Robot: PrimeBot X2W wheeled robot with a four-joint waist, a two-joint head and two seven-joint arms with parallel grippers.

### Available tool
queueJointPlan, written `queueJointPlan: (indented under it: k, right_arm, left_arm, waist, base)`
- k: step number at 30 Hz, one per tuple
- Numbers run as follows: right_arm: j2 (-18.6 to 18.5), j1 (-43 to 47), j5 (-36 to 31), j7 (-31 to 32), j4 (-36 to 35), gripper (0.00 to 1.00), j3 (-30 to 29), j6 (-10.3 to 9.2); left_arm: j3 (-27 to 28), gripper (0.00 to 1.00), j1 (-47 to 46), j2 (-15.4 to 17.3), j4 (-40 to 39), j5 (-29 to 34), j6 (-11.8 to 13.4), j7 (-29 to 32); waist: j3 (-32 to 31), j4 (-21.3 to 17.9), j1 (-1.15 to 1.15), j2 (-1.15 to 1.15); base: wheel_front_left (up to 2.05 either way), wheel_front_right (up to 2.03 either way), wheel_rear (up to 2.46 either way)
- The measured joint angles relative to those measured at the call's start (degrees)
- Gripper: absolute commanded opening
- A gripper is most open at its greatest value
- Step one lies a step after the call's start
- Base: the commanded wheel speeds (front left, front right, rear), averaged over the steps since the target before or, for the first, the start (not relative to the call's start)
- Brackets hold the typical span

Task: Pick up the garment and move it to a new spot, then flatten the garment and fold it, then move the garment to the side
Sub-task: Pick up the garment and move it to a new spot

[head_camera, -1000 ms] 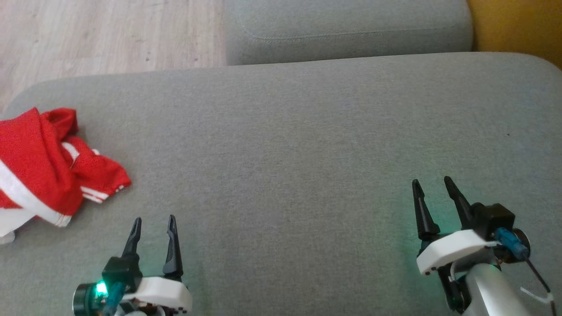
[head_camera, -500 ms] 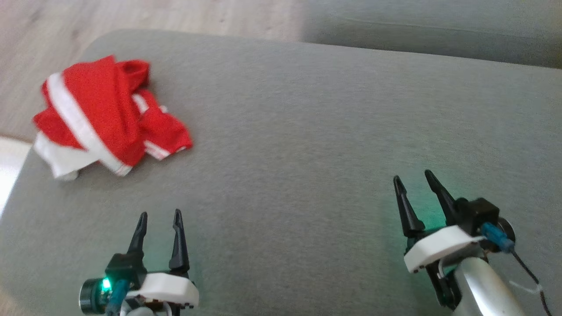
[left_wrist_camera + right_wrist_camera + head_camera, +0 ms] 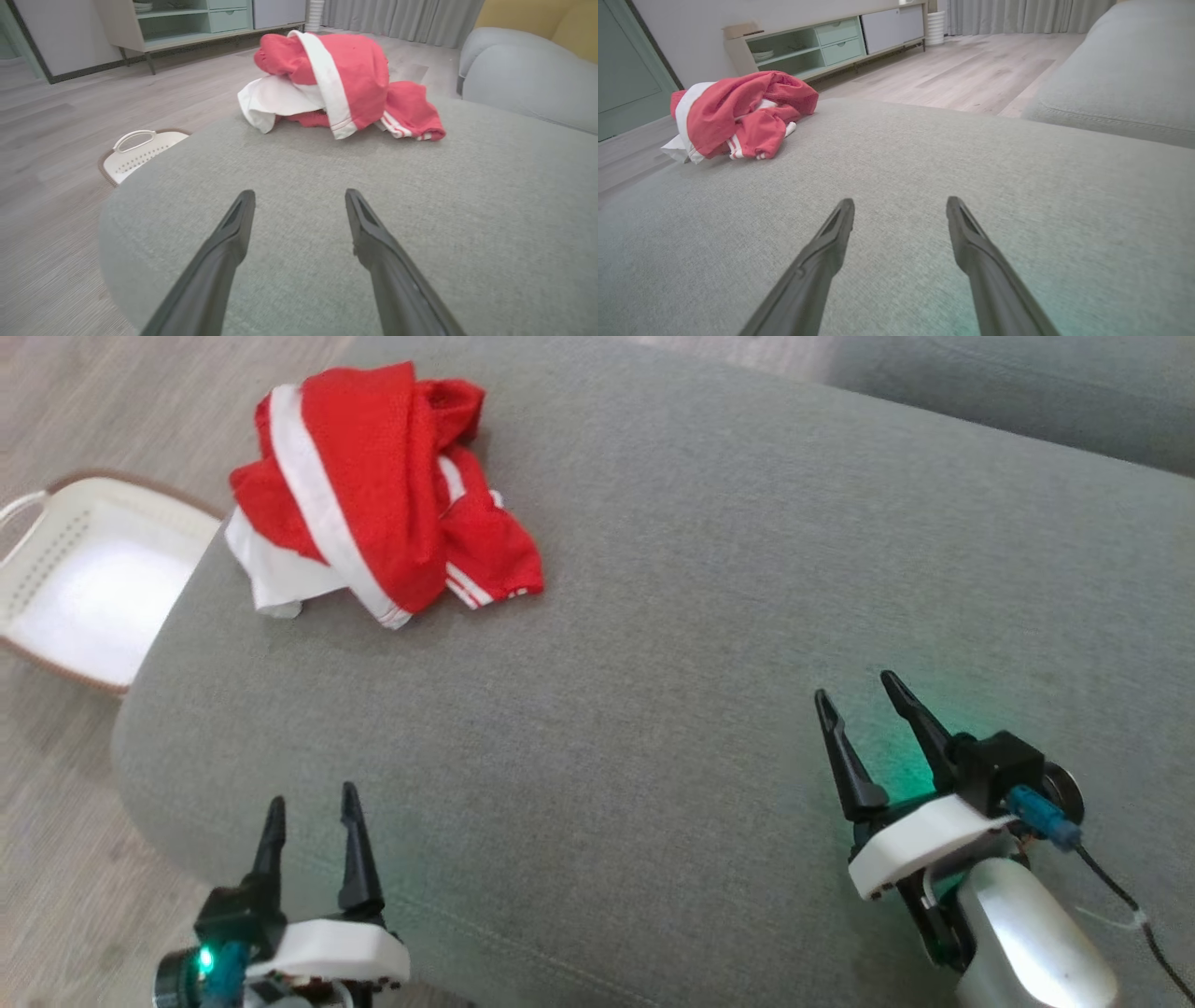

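- On the far left corner of cushion [image 3: 709, 579]: garment [image 3: 373, 476], red with white bands, crumpled in a heap, white part reaching the left edge.
- At near left, over the near edge of the cushion: left gripper [image 3: 312, 798], fingers apart, holding nothing, pointing far, roughly toward the garment but well apart from it.
- At near right, above the cushion: right gripper [image 3: 854, 689], fingers also apart, holding nothing, tilted slightly to the left, well apart from the garment.
- Beside the left end of the cushion, on floor [image 3: 56, 859]: white basket [image 3: 42, 546] with brown rim and a handle, partly hidden behind the cushion edge.
- At far right: second cushion [image 3: 1027, 392], also grey, just beside the first.
- Far across the floor, seen from the wrists: low cabinet [image 3: 822, 44] with pale green drawers, and grey curtain [image 3: 402, 18].
- On the cushion by the right gripper: green glow [image 3: 910, 761].
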Motion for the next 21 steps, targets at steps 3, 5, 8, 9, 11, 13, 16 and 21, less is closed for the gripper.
queueJointPlan:
  k: [3, 5, 8, 9, 11, 13, 16, 21]
  right_arm:
    - [-0.34, -0.26, 0.19, 0.00, -0.03, 1.00, 0.54, 0.00]
    - [-0.75, -0.26, 0.42, 0.00, -0.03, 1.00, 0.82, 0.00]
    - [-1.10, -0.26, 0.42, 0.00, -0.05, 1.00, 1.22, 0.00]
    - [-1.25, -0.27, 0.42, 0.00, -0.08, 1.00, 1.38, 0.00]
    - [-1.33, -0.33, 0.43, 0.00, -0.22, 1.00, 1.76, 0.00]
    - [-1.60, -0.64, 0.44, 0.00, -0.63, 1.00, 2.04, 0.00]
    - [-2.40, -2.13, 0.93, 0.00, -1.62, 1.00, 2.46, 0.00]
    - [-4.08, -3.97, 1.40, -0.09, -3.71, 1.00, 3.77, 0.00]
  left_arm:
    - [1.02, 1.00, 0.26, 0.00, -0.29, -0.05, 0.11, 0.00]
    - [1.35, 1.00, 0.25, -0.02, -0.35, -0.04, 0.07, 0.00]
    - [2.42, 1.00, 0.10, -0.08, -0.42, 0.15, -0.35, 0.01]
    - [3.16, 1.00, -0.23, -0.09, -0.41, 0.78, -0.70, 0.00]
    - [5.15, 1.00, -1.69, -0.10, -0.29, 1.85, -1.87, 0.01]
    - [7.14, 1.00, -4.74, 0.04, 0.21, 2.47, -3.31, 0.00]
    - [9.03, 1.00, -11.33, 1.01, 1.81, 3.31, -5.63, -0.09]
    - [10.27, 1.00, -22.78, 4.80, 8.13, 3.88, -8.75, -0.16]
  waist:
    - [0.66, 0.78, 0.00, 0.00]
    - [0.89, 0.83, 0.00, 0.00]
    - [1.14, 0.62, -0.01, 0.00]
    - [1.32, 0.47, -0.01, 0.00]
    - [1.83, 0.10, -0.01, 0.00]
    - [2.57, -0.35, -0.01, 0.00]
    - [3.88, -1.30, 0.00, 0.00]
    - [6.45, -3.24, 0.00, 0.00]
  base:
    - [0.00, 0.00, 0.00]
    - [0.00, 0.00, 0.00]
    - [0.00, 0.00, 0.00]
    - [0.00, 0.00, 0.00]
    - [0.00, 0.00, 0.00]
    - [0.00, 0.00, 0.00]
    - [0.00, 0.00, 0.00]
    - [0.00, 0.00, 0.00]
